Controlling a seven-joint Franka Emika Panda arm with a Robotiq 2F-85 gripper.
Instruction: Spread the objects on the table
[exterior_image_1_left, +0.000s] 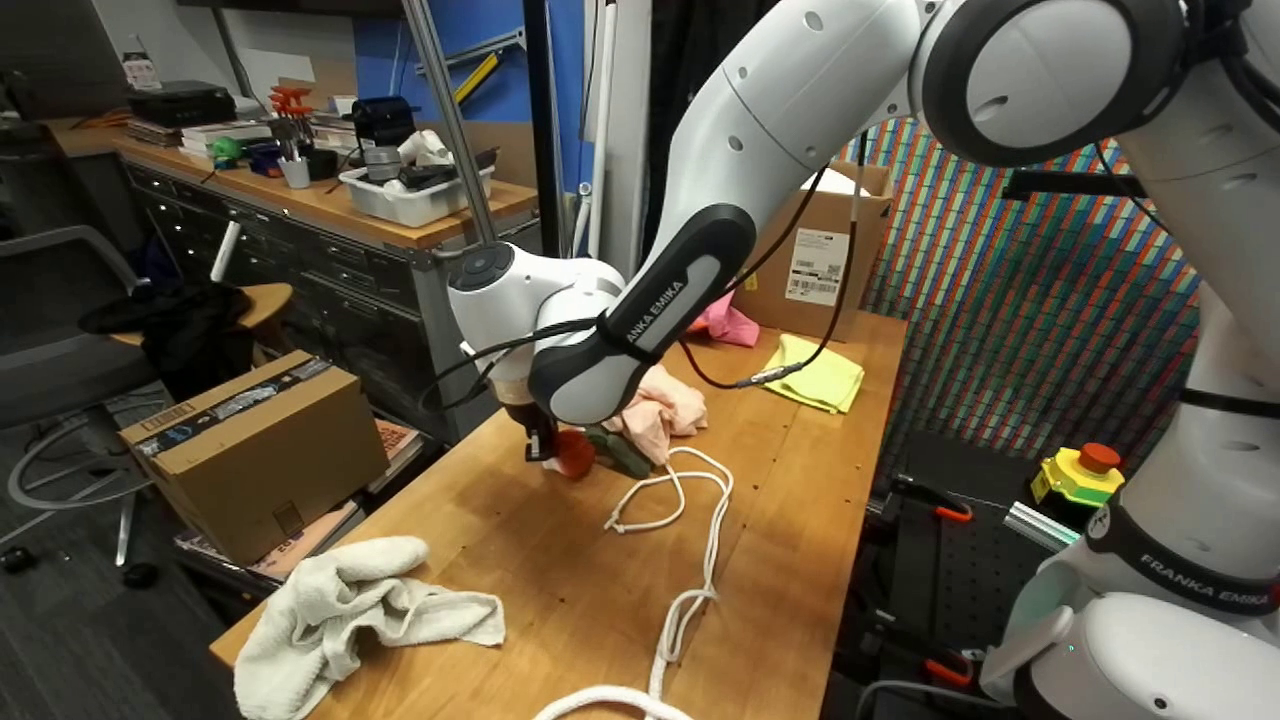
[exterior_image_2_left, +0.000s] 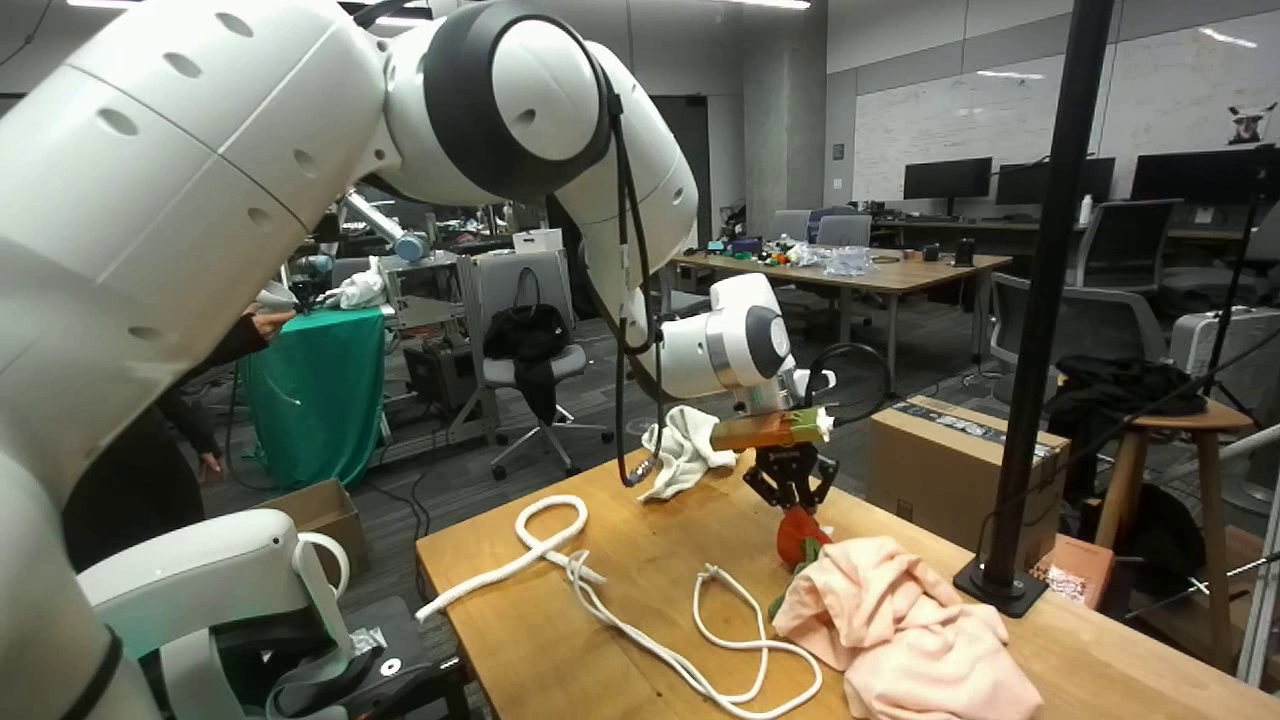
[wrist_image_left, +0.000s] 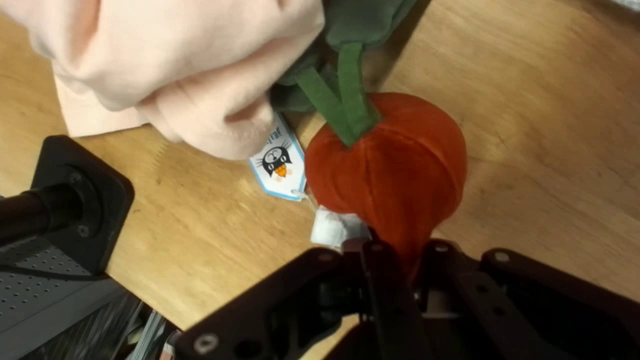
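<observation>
My gripper (wrist_image_left: 404, 255) points down, shut on the top of the soft red ball (wrist_image_left: 390, 165), whose fabric is pinched between the fingertips. Green straps join the ball to the dark green piece (wrist_image_left: 362, 25), partly tucked under a pale pink cloth (exterior_image_2_left: 900, 620). Whether the ball touches the table (exterior_image_1_left: 790, 520) I cannot tell. A white cord (exterior_image_1_left: 715, 520) lies looped along the middle of the tabletop. The whitish rag (exterior_image_1_left: 340, 610) is crumpled at the near corner in an exterior view. Toward the opposite end lie a yellow-green cloth (exterior_image_1_left: 815, 378) and a brighter pink cloth (exterior_image_1_left: 728, 322).
A cardboard box with a white label (exterior_image_1_left: 800, 270) stands at the table's far end. Another cardboard box (exterior_image_1_left: 260, 450) sits beside the table, lower down. A black post (exterior_image_2_left: 1040, 300) rises from the table edge near the pale pink cloth. Cables hang from the arm.
</observation>
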